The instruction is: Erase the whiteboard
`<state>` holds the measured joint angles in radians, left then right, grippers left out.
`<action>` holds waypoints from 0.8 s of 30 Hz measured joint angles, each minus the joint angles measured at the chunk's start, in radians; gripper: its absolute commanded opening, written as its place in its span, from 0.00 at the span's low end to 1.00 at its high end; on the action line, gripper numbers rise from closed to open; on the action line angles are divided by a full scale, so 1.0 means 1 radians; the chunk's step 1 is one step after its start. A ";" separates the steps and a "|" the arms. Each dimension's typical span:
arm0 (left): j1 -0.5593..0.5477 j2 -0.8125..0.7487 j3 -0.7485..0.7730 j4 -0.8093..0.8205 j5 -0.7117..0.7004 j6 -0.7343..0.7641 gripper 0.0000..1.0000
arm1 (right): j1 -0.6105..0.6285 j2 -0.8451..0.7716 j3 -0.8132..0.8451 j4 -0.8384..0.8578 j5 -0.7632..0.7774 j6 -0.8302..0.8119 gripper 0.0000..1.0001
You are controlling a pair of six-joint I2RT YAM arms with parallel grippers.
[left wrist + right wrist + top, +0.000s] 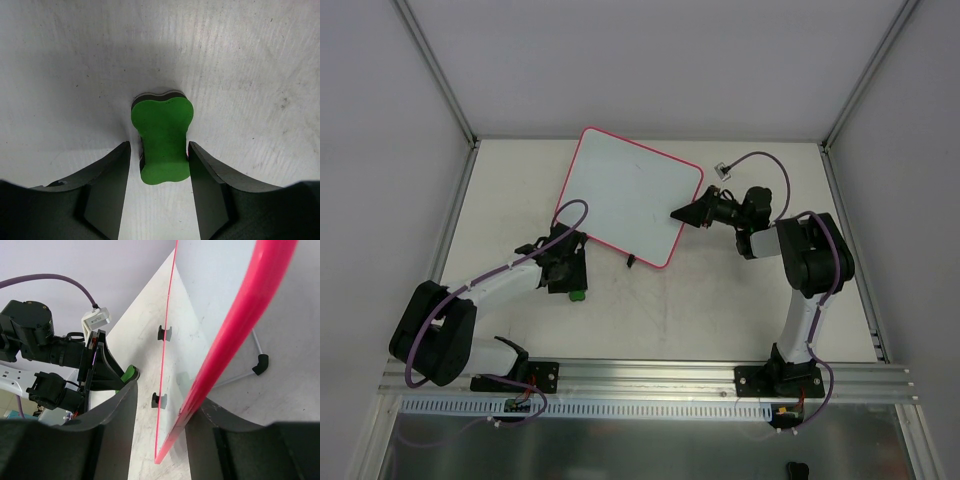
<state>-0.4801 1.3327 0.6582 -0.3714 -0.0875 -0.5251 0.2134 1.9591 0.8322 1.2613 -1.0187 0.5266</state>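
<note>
The whiteboard (pixel 625 195) has a pink-red frame and stands tilted at the back middle of the table; its face shows no writing. My right gripper (pixel 688 213) is open and straddles the board's right edge. In the right wrist view the pink frame (pixel 240 320) runs between the fingers of that gripper (pixel 167 397), resting against the right one, with two black clip feet (pixel 165 332) beyond. The green bone-shaped eraser (pixel 162 137) lies flat on the table. My left gripper (pixel 159 147) is open around its near end, low over the table (pixel 565 265).
Grey enclosure walls with metal corner posts (pixel 435 70) ring the table. An aluminium rail (pixel 650 375) runs along the near edge. A small white connector (pixel 724 169) on a purple cable lies behind the right gripper.
</note>
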 measured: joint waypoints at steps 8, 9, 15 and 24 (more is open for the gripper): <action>-0.011 0.000 0.000 0.000 -0.001 0.000 0.49 | 0.000 0.011 0.025 0.014 0.010 0.022 0.38; -0.011 0.000 0.000 0.000 -0.001 0.000 0.49 | 0.000 0.016 0.032 0.014 0.012 0.025 0.38; -0.011 0.000 0.000 0.000 -0.001 0.000 0.48 | 0.000 0.039 0.058 0.019 0.012 0.044 0.38; -0.011 -0.006 0.000 0.000 -0.001 0.000 0.46 | -0.006 0.065 0.076 0.027 0.016 0.066 0.20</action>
<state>-0.4911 1.3270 0.6582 -0.3710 -0.0883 -0.5255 0.2077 2.0239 0.9081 1.2884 -1.0023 0.5930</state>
